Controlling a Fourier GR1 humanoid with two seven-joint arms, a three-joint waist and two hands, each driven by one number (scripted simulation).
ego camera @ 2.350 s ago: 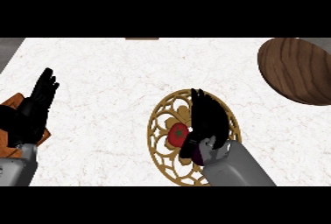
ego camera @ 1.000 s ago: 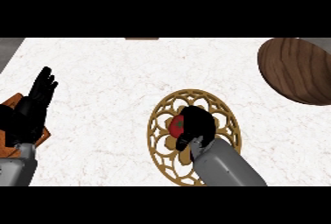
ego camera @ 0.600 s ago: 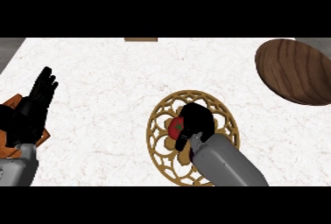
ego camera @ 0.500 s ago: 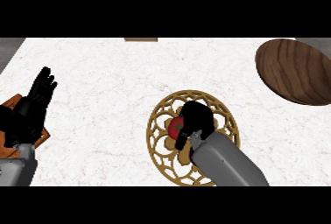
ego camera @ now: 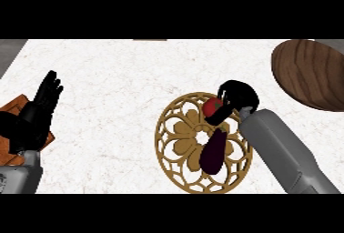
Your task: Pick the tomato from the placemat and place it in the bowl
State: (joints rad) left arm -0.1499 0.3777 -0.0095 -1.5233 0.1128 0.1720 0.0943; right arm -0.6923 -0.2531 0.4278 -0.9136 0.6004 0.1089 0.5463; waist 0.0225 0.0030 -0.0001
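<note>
Over the upper right rim of the placemat, the tomato sits red and round inside the right robot hand, whose black fingers and thumb are curled around it so that only its left face shows. Whether the tomato touches the mat or is held just above it cannot be told from this steep angle. The placemat is a round, gold-coloured openwork disc with a flower pattern at its middle, lying flat on the white speckled surface. A dark purple, elongated vegetable lies on the mat just below the tomato, running from the hand's wrist area toward the mat's lower edge. The grey right forearm comes in from the lower right and crosses the mat's right side. Well apart, at the upper right edge of the view, stands the brown wooden bowl, partly cut off by the frame. At the far left, the left robot hand rests with its fingers straight and pointing up, holding nothing, above an orange-brown object at the edge.
</note>
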